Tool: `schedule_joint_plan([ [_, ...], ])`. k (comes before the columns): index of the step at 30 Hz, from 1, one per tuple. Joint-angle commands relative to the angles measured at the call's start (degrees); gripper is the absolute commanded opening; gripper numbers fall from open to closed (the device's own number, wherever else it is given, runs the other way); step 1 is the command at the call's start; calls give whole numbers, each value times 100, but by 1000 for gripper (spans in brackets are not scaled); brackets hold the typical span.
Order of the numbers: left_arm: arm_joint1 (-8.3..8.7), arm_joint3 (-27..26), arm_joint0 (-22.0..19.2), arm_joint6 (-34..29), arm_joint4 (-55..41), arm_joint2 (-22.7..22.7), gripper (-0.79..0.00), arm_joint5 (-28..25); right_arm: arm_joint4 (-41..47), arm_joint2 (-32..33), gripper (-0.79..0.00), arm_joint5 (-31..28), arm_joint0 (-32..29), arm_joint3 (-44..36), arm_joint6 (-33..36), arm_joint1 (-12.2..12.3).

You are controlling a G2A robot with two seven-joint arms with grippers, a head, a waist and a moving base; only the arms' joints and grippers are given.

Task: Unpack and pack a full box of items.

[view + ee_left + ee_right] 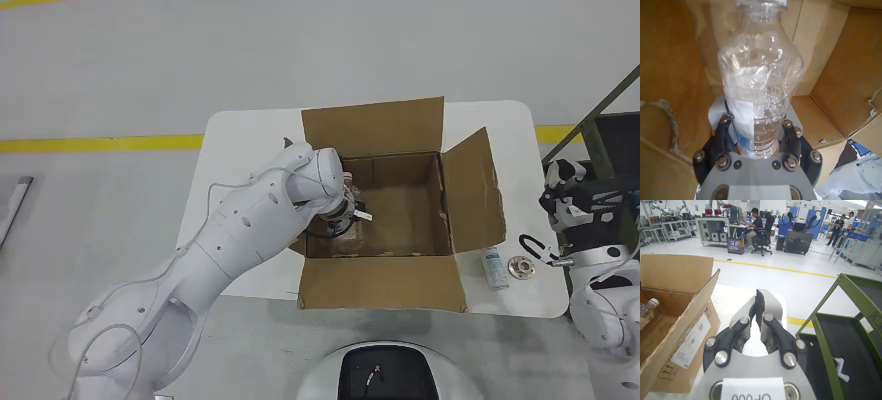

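An open cardboard box (pixel 400 285) stands on the white table (pixel 240 150). Inside it, at its left side, my left gripper (pixel 755 123) is shut on a clear plastic bottle (pixel 761 75) with a white and blue label; the bottle (pixel 350 215) is held over the box floor. From the right wrist view the bottle's white cap (pixel 654 301) shows inside the box (pixel 677 321). My right gripper (pixel 758 311) stays off the table's right end, shut with nothing between its black pads.
On the table right of the box lie a small white bottle (pixel 493 268) and a round metal part (pixel 519 266). A green cart (pixel 844 336) with black shelves stands to the right of the table.
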Motion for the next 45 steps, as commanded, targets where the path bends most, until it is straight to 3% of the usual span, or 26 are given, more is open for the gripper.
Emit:
schedule_joint_plan([
  [1,-21,19,37,15,44,0,-785,16,0,0,-785,0,0,0,0,0],
  [9,-124,173,126,-14,73,0,-785,-13,0,0,-785,0,0,0,0,0],
  [11,-144,220,122,-23,68,0,-637,-23,0,0,-785,0,0,0,0,0],
  [12,-153,242,119,-30,72,0,-517,-30,0,0,-785,0,0,0,0,0],
  [14,-169,285,120,-49,62,0,-422,-49,0,0,-785,0,0,0,0,0],
  [15,-176,305,120,-48,72,0,-280,-47,0,0,-785,0,0,0,0,0],
  [16,-183,319,124,-53,46,0,-31,-53,0,0,-785,0,0,0,0,0],
  [17,-189,334,122,-55,44,0,0,-54,0,0,-785,0,0,0,0,0],
  [26,-170,319,19,-42,-87,0,0,-42,0,0,-785,0,0,0,0,0],
  [32,-28,-18,-116,17,-390,-157,0,16,0,0,-785,0,0,0,0,0],
  [38,338,-648,-109,368,-212,-681,0,-71,-33,12,-785,-101,10,-72,112,26],
  [45,956,-1684,128,632,168,-1538,0,223,-391,270,-785,-318,163,-273,1381,122],
])
